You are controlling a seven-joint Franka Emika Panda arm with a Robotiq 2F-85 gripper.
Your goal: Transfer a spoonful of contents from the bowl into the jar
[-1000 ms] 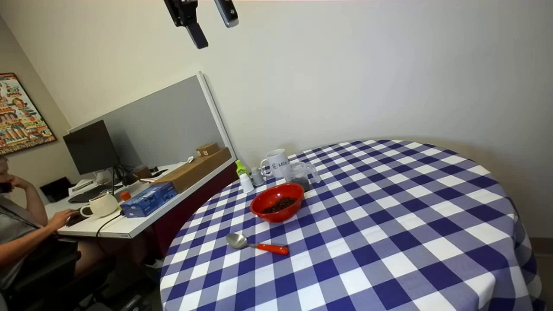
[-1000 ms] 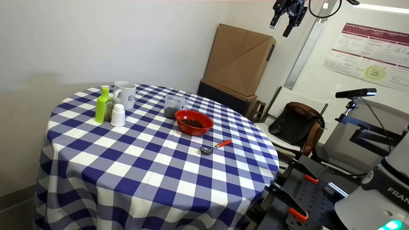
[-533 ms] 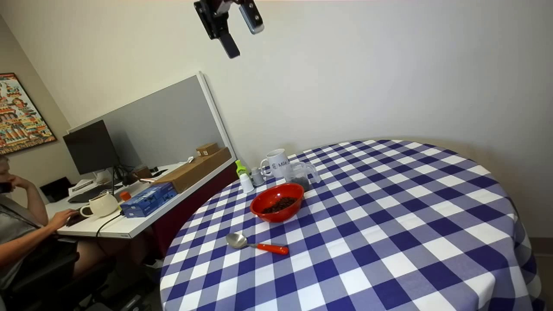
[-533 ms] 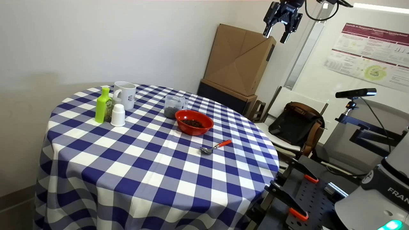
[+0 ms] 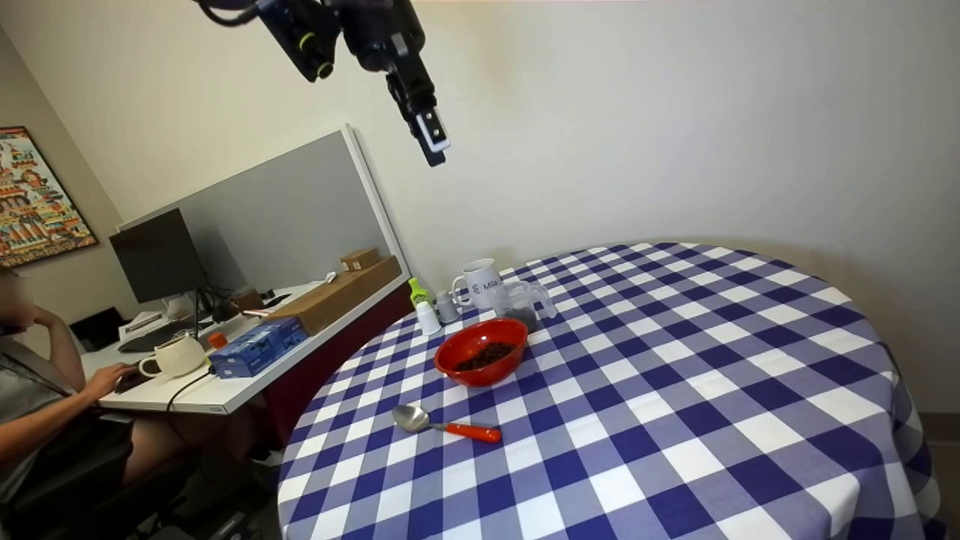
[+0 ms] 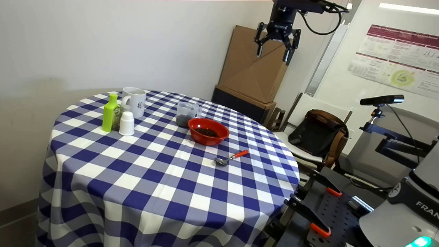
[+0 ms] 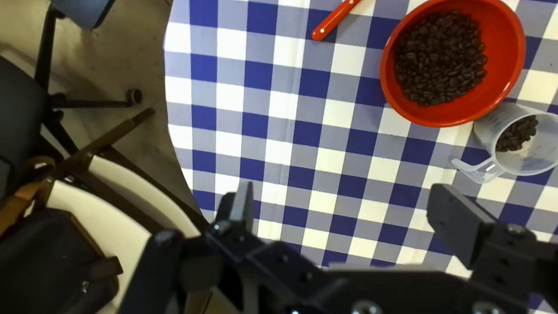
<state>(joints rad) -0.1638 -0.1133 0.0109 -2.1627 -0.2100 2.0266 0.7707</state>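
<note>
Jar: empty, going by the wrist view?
No, dark beans lie inside the jar, visible through its open top.

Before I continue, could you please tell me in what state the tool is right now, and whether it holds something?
Tool: open, holding nothing, raised in the air.

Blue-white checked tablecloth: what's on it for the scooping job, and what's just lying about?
For the job:
round red bowl
dark brown beans
orange-handled metal spoon
clear handled jar

Just lying about:
white printed mug
lime-green bottle
small white container
small grey container
</note>
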